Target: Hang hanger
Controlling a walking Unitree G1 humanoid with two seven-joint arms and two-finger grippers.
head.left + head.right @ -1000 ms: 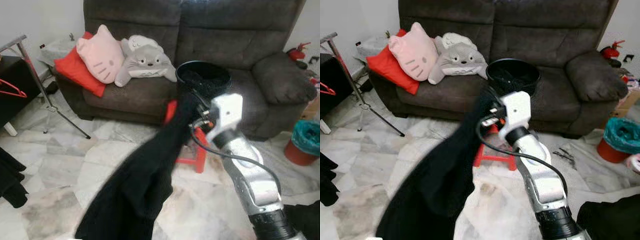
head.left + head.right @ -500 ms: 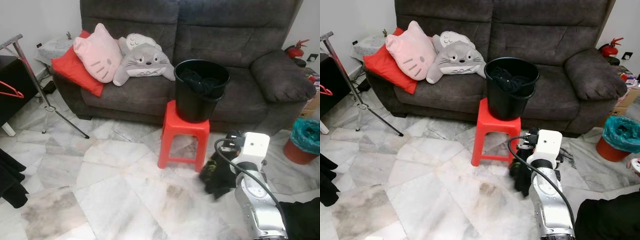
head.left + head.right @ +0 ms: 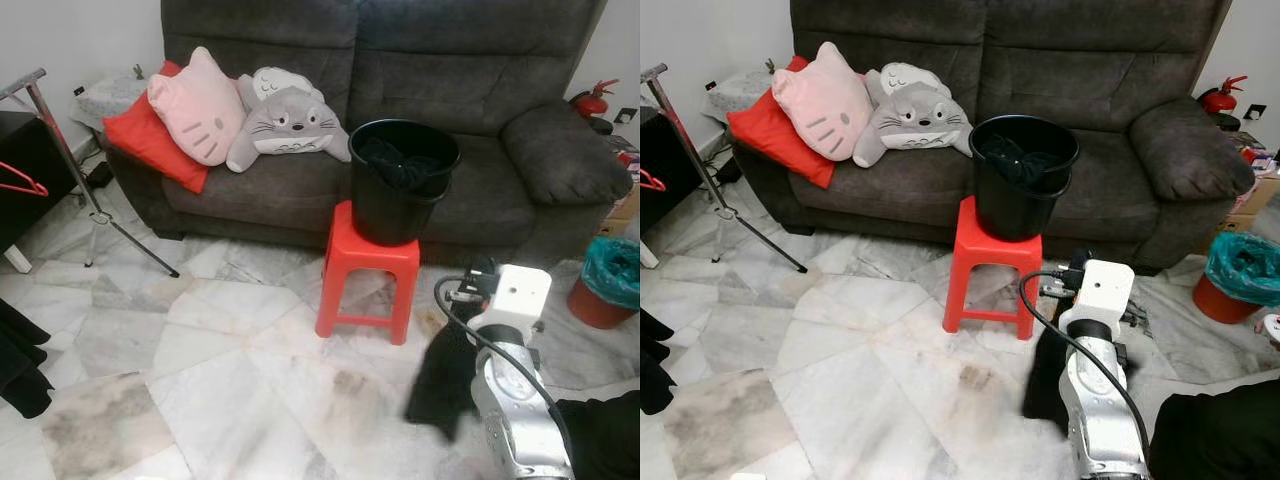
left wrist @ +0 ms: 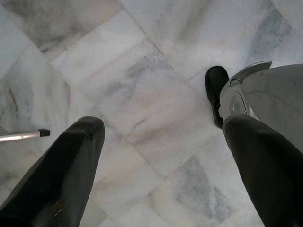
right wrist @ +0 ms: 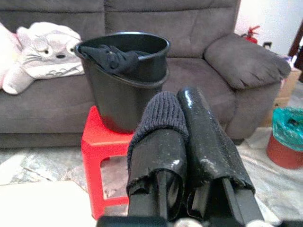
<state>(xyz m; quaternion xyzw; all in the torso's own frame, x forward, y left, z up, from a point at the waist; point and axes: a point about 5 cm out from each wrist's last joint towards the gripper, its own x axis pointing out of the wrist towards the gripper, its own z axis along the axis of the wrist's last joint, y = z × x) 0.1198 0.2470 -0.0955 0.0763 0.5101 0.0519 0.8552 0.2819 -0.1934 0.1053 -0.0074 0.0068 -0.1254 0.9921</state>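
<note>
- Right gripper [image 5: 182, 142]: lower right of the head views, low beside the red stool [image 3: 367, 275]; fingers pressed together, pinching a dark knit garment [image 3: 447, 380] that drapes down toward the marble floor [image 3: 200, 360].
- Garment cloth wraps over one fingertip in the right wrist view; the rest hangs blurred below the wrist.
- Left gripper [image 4: 161, 156]: fingers spread wide apart, nothing between them, pointed down at the floor tiles.
- Black bucket [image 3: 403, 180]: center frame, standing on the red stool, dark clothing [image 5: 111, 56] heaped inside and over its rim.
- Red hanger [image 3: 25, 180]: far left edge, hanging near the metal rack pole [image 3: 60, 140], well apart from both grippers.
- Grey sofa [image 3: 480, 90]: across the top, with a pink cat cushion [image 3: 198, 107] and a grey plush [image 3: 285, 122] at upper left.
- Teal-lined red bin [image 3: 610, 282]: right edge.
</note>
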